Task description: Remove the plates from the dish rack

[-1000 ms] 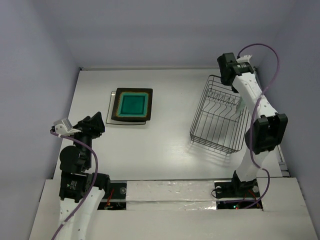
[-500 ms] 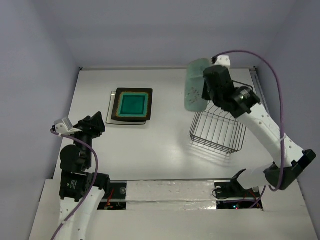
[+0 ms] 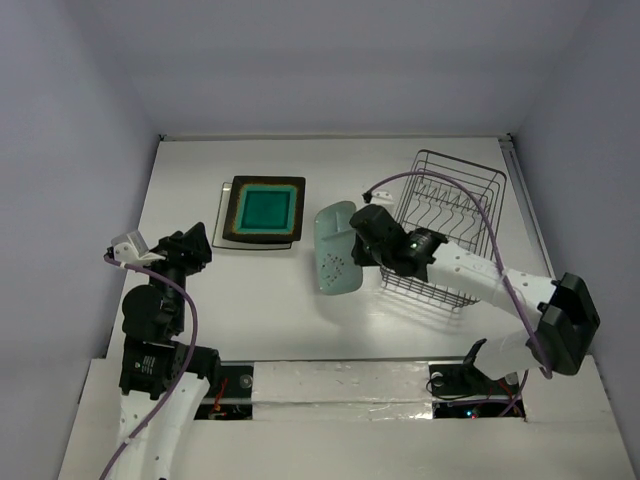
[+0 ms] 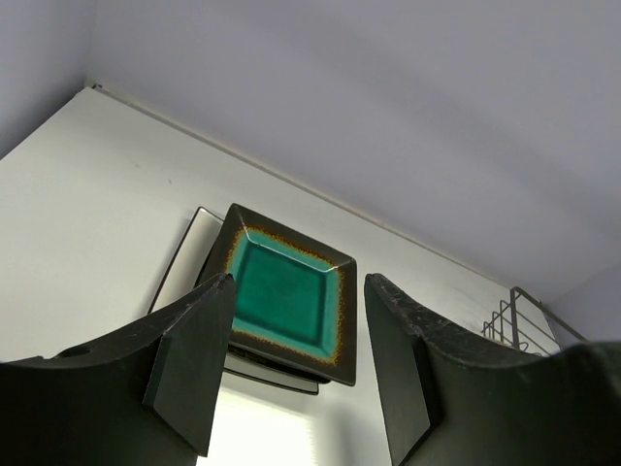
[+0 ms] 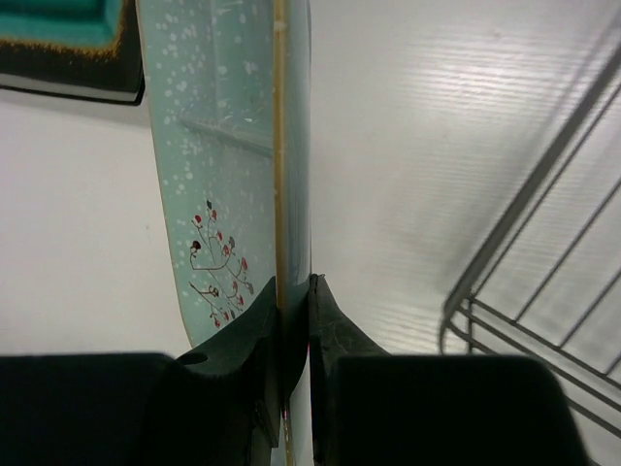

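My right gripper (image 3: 358, 243) is shut on the edge of a pale green oblong plate (image 3: 336, 250), held above the table left of the wire dish rack (image 3: 447, 225). In the right wrist view the plate (image 5: 233, 165) stands on edge between my fingers (image 5: 335, 330) and shows a small flower sprig. The rack (image 5: 543, 282) looks empty. A teal plate with a dark brown rim (image 3: 264, 209) tops a stack at the back left, over a white plate edge (image 3: 222, 215). My left gripper (image 3: 190, 250) is open and empty, facing that stack (image 4: 289, 291).
Walls enclose the table on three sides. The arm bases sit at the near edge. The right arm's purple cable (image 3: 470, 215) loops over the rack.
My right arm has lifted the green plate out of the rack and swung it left and down, toward the table's middle. The left arm has not moved.
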You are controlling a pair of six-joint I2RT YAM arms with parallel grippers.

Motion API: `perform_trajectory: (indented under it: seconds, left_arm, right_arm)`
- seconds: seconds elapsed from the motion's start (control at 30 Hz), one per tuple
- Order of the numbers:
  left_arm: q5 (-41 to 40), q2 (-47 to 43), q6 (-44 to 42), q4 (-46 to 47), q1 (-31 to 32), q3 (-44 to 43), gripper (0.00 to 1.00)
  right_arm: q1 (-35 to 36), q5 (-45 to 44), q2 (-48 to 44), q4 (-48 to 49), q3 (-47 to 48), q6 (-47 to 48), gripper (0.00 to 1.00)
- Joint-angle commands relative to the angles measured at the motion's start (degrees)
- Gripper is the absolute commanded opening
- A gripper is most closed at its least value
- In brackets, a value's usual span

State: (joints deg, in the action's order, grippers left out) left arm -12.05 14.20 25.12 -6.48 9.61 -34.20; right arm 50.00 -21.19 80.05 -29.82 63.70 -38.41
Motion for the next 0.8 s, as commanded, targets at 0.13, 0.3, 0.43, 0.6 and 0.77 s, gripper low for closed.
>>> perform_trajectory:
  seconds: [0.13, 0.3, 0.43, 0.6, 0.77]
  left_arm:
    - [0.19, 0.75, -0.08, 2.26, -0.38, 0.45, 0.53]
    - [0.19, 0.83, -0.16, 2.26, -0.38, 0.45, 0.53]
    - [0.19, 0.75, -0.08, 2.26, -0.38, 0.53, 0.53]
    - [0.19, 0.75, -0.16, 2.26, -0.38, 0.45, 0.53]
    - [0.19, 0.75, -0.08, 2.26, -0.38, 0.53, 0.54]
  right_arm:
    - [3.08, 1.59, 5.72, 16.99, -1.39, -5.71, 0.0]
    - [3.62, 3.26, 8.19, 17.78, -2.52, -6.94, 0.0]
    - [4.22, 4.31, 8.81, 17.69, -5.34, -8.43, 0.0]
    - [5.37, 5.46, 9.24, 17.35, -9.47, -10.63, 0.04]
    - [5.37, 4.67, 9.69, 14.09, -12.63, -11.42, 0.34]
